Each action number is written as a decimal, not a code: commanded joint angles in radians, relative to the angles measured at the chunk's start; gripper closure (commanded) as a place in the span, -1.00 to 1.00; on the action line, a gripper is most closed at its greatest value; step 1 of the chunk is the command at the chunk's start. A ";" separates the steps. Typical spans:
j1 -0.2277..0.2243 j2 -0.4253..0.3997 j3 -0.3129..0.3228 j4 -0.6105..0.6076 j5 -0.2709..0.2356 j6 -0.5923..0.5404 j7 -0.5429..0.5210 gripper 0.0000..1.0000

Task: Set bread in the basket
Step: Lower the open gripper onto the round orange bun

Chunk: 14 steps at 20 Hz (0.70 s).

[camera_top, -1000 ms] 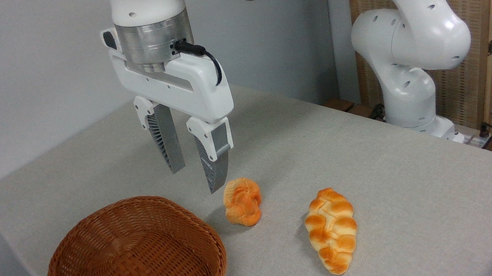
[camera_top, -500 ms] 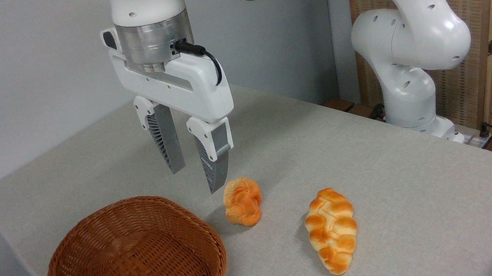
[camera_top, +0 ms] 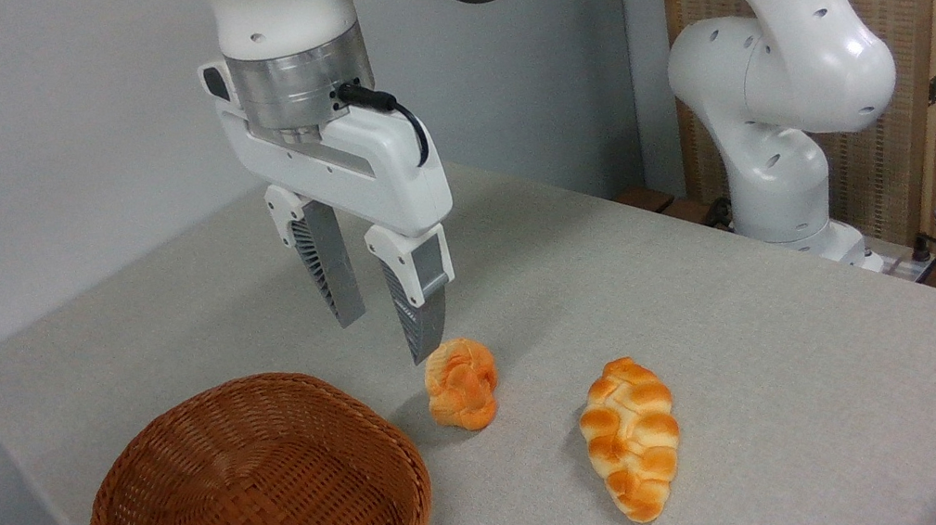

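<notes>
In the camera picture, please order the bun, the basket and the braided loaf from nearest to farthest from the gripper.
1. Bun: just below the gripper, slightly right.
2. Basket: lower left; its rim is near.
3. Braided loaf: lower right, farthest.

The white Panda arm (camera_top: 784, 62) rises from its base at the right, goes out of the top of the shot and comes back down at upper left, wrist pointing pretty much straight down. The gripper (camera_top: 390, 336) hangs vertical, empty — its two grey ribbed fingers (camera_top: 336, 274) have a wide gap between them. A black cable loops off the silver wrist flange (camera_top: 299, 87).
</notes>
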 commanded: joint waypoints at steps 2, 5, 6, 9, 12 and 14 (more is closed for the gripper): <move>0.001 -0.025 -0.002 -0.057 -0.019 -0.025 0.005 -1.00; -0.005 -0.045 -0.002 -0.107 -0.019 -0.020 -0.036 -1.00; -0.007 -0.053 -0.002 -0.133 -0.019 -0.015 -0.047 -1.00; -0.010 -0.071 -0.004 -0.195 -0.019 -0.014 -0.067 -1.00; -0.020 -0.068 -0.009 -0.221 -0.028 -0.006 -0.063 -1.00; -0.037 -0.057 -0.007 -0.232 -0.029 -0.005 -0.063 -1.00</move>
